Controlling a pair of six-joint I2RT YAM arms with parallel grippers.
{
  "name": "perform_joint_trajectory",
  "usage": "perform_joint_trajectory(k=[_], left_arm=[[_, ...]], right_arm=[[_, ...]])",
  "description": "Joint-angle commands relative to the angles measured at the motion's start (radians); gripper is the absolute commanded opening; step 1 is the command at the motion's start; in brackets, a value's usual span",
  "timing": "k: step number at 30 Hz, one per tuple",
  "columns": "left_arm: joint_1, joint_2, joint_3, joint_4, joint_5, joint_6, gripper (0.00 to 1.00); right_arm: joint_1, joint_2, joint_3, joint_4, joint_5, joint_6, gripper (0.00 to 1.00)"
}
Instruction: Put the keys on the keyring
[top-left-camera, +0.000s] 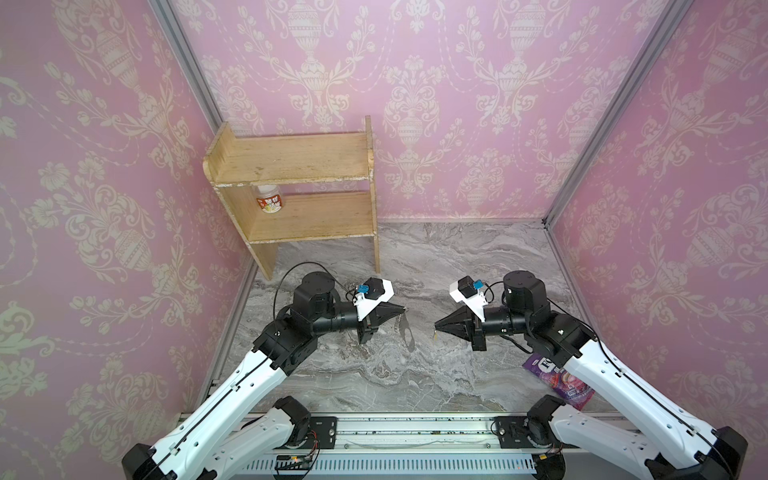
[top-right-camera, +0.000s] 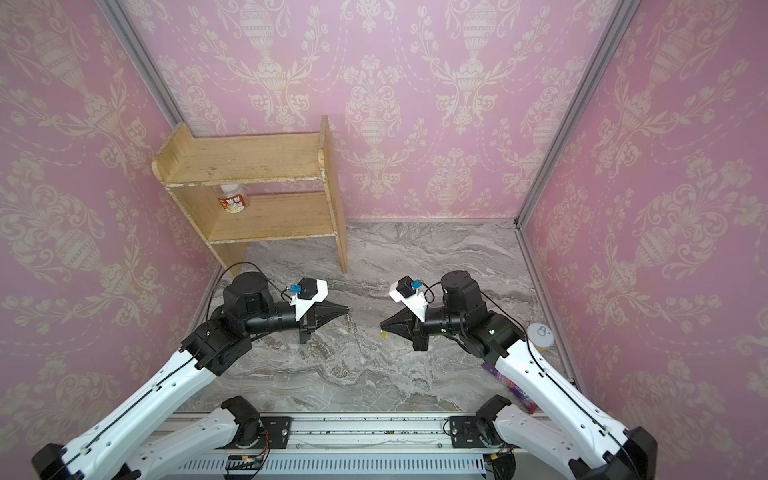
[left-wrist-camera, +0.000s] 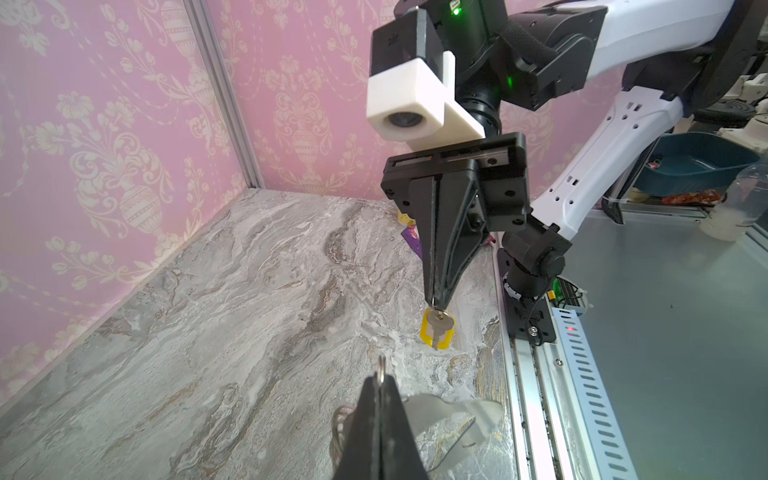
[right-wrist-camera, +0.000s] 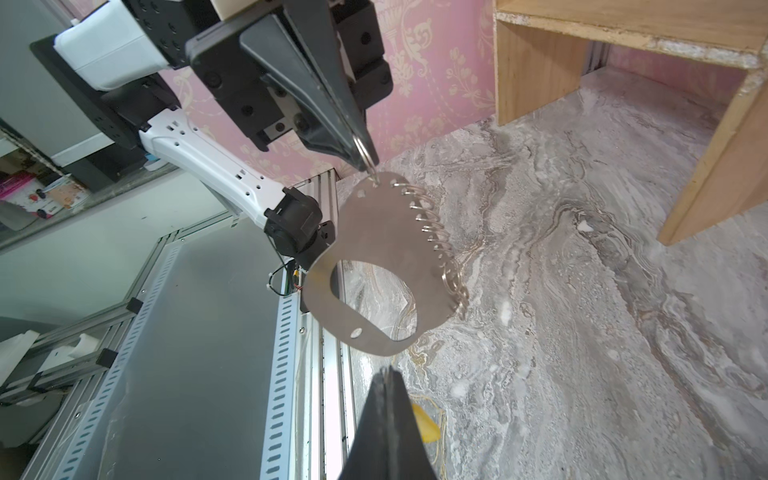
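Both top views show two arms meeting tip to tip above the middle of the marble table (top-left-camera: 415, 257). The left gripper (top-left-camera: 402, 308) is pinched together on the top of the keyring (top-left-camera: 407, 332), whose grey fob dangles below it. The right gripper (top-left-camera: 436, 325) is clamped on the keys (top-left-camera: 434, 333), a yellow speck hanging just under its point. The two loads hang near each other but apart. A wooden shelf (top-left-camera: 291, 166) holding a jar (top-left-camera: 270, 200) stands at the table's far left corner, and a purple packet (top-left-camera: 540, 368) lies by the right edge under the right arm. Left wrist view: the right gripper (left-wrist-camera: 434, 296), jaws together, nips a small metal loop (left-wrist-camera: 436, 311) from which the keys (left-wrist-camera: 436, 328), a silver key against a yellow tag, hang clear of the table, detail too small to make out from above. Right wrist view: the left gripper (right-wrist-camera: 368, 160) grips a split ring (right-wrist-camera: 363, 151) at the fob's narrow end. The keyring (right-wrist-camera: 374, 241) hangs tilted, marble showing through its elongated cutout and a silver chain (right-wrist-camera: 440, 245) threaded along one edge.
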Motion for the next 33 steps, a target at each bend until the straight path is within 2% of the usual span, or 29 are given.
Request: perform_joint_trajectory(k=[1,10,16,21,26,33], left_arm=[[-0.017,0.013,0.073,-0.001,0.087,-0.007,0.00],[-0.082,0.076,0.199,-0.061,0.151,0.067,0.00],[-0.109,0.115,0.244,-0.018,0.191,0.074,0.00],[-0.142,0.145,0.255,-0.002,0.189,0.102,0.00],[-0.159,0.165,0.261,0.070,0.212,0.073,0.00],[-0.158,0.200,0.282,0.113,0.256,0.013,0.00]], right_arm=[[-0.009,-0.003,0.088,-0.045,-0.100,-0.057,0.00],[-0.046,0.001,0.269,-0.188,-0.171,-0.144,0.00],[-0.060,-0.006,0.376,-0.242,-0.193,-0.176,0.00],[-0.061,-0.016,0.389,-0.210,-0.180,-0.135,0.00],[-0.060,-0.019,0.393,-0.208,-0.176,-0.135,0.00],[-0.020,-0.034,0.410,-0.288,-0.078,-0.219,0.00]])
